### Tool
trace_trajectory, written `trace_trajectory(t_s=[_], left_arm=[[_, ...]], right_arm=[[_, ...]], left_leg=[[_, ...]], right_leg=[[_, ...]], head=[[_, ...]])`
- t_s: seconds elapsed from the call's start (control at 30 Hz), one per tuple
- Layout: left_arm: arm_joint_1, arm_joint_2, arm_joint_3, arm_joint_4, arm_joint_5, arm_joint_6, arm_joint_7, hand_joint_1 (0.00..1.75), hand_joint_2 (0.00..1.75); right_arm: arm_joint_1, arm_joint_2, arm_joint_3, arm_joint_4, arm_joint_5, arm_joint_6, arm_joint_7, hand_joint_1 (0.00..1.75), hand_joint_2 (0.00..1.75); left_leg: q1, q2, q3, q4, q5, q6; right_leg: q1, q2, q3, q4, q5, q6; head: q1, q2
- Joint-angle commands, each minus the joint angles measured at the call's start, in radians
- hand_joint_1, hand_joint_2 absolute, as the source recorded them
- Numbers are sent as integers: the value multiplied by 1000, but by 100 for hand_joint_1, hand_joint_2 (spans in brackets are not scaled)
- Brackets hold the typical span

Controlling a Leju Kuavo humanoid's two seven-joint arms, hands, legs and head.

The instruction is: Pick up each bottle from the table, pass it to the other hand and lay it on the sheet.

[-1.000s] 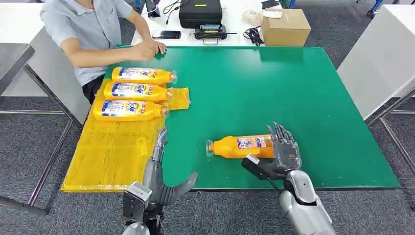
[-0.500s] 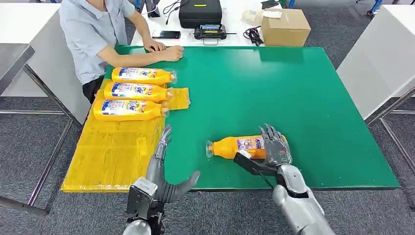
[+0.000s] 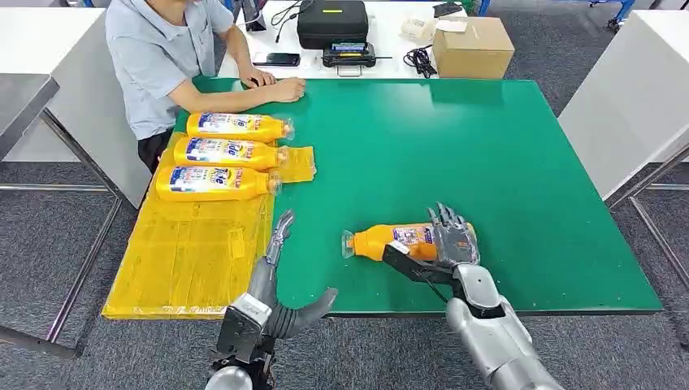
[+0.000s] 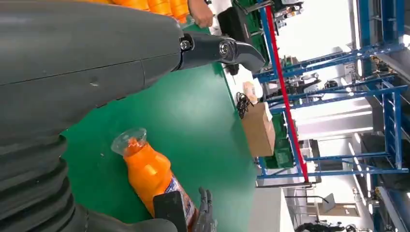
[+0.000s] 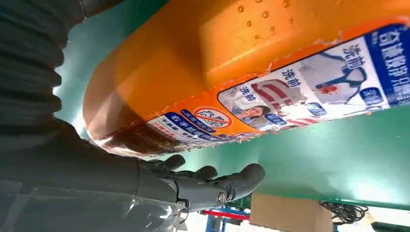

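Head view shows the right hand (image 3: 449, 244) open at the lying bottle (image 3: 388, 241) near the surface's (image 3: 504, 154) front edge, left hand (image 3: 272, 280) released; a loose wrap could roll it off.

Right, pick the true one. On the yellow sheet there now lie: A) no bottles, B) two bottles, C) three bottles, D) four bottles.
C: three orange bottles lie side by side on the yellow sheet, while a fourth bottle lies on the green table at the right hand.
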Motion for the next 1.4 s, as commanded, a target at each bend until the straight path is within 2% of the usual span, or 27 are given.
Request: trace_trajectory(t_s=[0.03,0.1,0.13,0.2,0.23,0.27,0.53,0.77,0.83,0.9,1.07,1.1,1.3,1.4], left_arm=[[-20,15,-7,48,1,-4,7,0,175],[-26,14,-6,53,1,-5,7,0,175],[-27,14,-7,53,1,-6,7,0,175],[-28,14,-8,53,1,-6,7,0,175],[-28,14,-8,53,1,-6,7,0,175],[-28,14,-8,55,1,-6,7,0,175],[-52,5,-12,81,27,-16,-19,0,175],[-60,2,-18,91,37,-18,-31,0,175],[-63,3,-22,93,42,-17,-36,0,175],[-72,3,-29,104,53,-21,-46,0,175],[-77,2,-32,114,59,-19,-51,0,175],[-82,-2,-32,122,61,-11,-59,0,175],[-68,-9,-22,143,134,16,-47,0,175],[-42,-13,10,150,225,16,-53,0,175]], right_arm=[[-39,-22,74,47,7,34,10,0,175],[-50,-34,98,44,12,55,4,0,175],[-53,-38,104,42,13,58,2,70,175],[-58,-42,112,38,12,66,-6,70,175],[-58,-42,112,38,12,66,-6,148,175],[-61,-47,121,35,6,73,-12,175,175],[-117,-115,184,55,-86,173,-97,175,175],[-132,-137,194,51,-121,190,-131,175,175],[-127,-138,194,41,-174,201,-149,175,175],[-108,-137,155,29,-320,254,-232,175,175],[-103,-147,167,20,-333,254,-234,175,175],[-91,-143,135,12,-418,274,-266,175,175],[-5,-120,98,-169,-448,115,-279,175,175],[65,-73,69,-312,-394,9,-273,175,175]], left_leg=[[2,2,5,-1,-2,-3],[1,1,4,-1,-1,-2],[1,1,4,-1,-1,-2],[1,1,3,-1,-1,-2],[1,2,3,0,-1,-2],[2,1,4,0,-2,-3],[1,0,3,0,-1,-2],[0,0,2,0,-1,-2],[1,0,2,0,-1,-2],[1,0,2,0,-1,-2],[0,1,2,-1,0,-1],[1,1,3,0,-1,-2],[1,0,3,-1,-1,-2],[1,2,3,-1,-2,-3]], right_leg=[[2,1,5,-1,-1,-4],[1,0,4,-1,-1,-3],[2,1,4,-1,-1,-3],[1,0,2,0,0,-2],[1,1,3,0,-1,-3],[2,0,4,0,-1,-3],[1,0,4,0,-1,-3],[1,-1,3,0,-1,-2],[1,0,2,0,-1,-2],[1,-1,3,-1,-1,-2],[1,0,2,-1,0,-1],[2,0,3,-1,-1,-2],[1,-1,3,-1,-1,-2],[1,1,3,-1,-1,-3]], head=[[0,0],[0,0],[0,0],[0,0],[0,0],[0,0],[0,0],[0,0],[0,0],[0,0],[0,0],[1,0],[0,0],[0,0]])
